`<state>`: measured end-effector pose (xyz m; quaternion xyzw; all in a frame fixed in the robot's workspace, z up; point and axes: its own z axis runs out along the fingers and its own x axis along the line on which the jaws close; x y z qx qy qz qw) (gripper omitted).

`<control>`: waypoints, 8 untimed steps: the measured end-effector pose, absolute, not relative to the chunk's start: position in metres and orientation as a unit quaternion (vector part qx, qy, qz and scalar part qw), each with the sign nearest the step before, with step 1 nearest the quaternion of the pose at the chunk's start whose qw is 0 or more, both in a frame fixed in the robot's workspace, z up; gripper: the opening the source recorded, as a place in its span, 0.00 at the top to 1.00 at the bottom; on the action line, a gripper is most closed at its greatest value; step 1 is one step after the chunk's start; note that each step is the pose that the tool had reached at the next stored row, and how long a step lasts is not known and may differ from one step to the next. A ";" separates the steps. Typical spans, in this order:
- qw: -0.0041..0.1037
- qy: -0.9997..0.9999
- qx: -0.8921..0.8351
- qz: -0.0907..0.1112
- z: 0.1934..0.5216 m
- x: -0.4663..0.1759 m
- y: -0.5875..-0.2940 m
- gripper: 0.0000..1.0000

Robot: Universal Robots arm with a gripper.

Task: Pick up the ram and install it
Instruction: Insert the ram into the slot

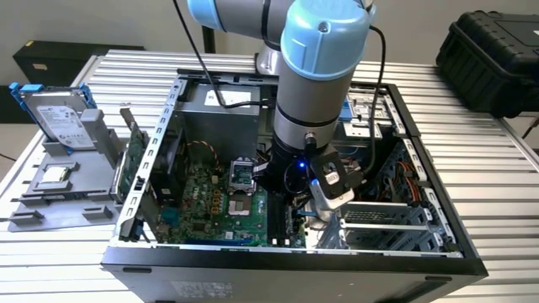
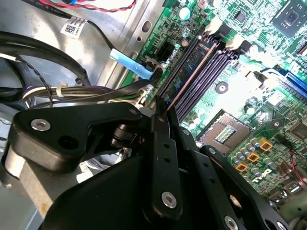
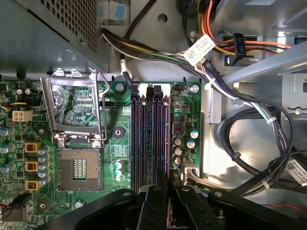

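The ram (image 2: 192,76) stands on edge in one of the long dark memory slots (image 3: 149,139) of the green motherboard (image 1: 214,202); in the second wrist view I see its thin coppery top edge running away from the fingers. My gripper (image 2: 162,112) is down inside the open computer case (image 1: 421,259), its black fingers shut on the near end of the stick. In the first wrist view the gripper (image 3: 168,191) sits right over the end of the slots. In the exterior view the arm's wrist (image 1: 329,180) hides the stick.
A bare processor socket (image 3: 79,165) lies beside the slots. Bundled cables (image 3: 240,96) run along the case wall close to the fingers. Outside the case, at the exterior view's left, a grey holder carries a hard drive (image 1: 63,117) and a green expansion card (image 1: 133,158).
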<state>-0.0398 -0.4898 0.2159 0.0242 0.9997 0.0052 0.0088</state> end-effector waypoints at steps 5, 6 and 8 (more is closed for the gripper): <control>0.009 1.000 0.024 0.007 0.216 -0.040 -0.490 1.00; 0.009 1.000 0.024 0.007 0.216 -0.040 -0.490 1.00; 0.009 1.000 0.024 0.008 0.217 -0.040 -0.490 1.00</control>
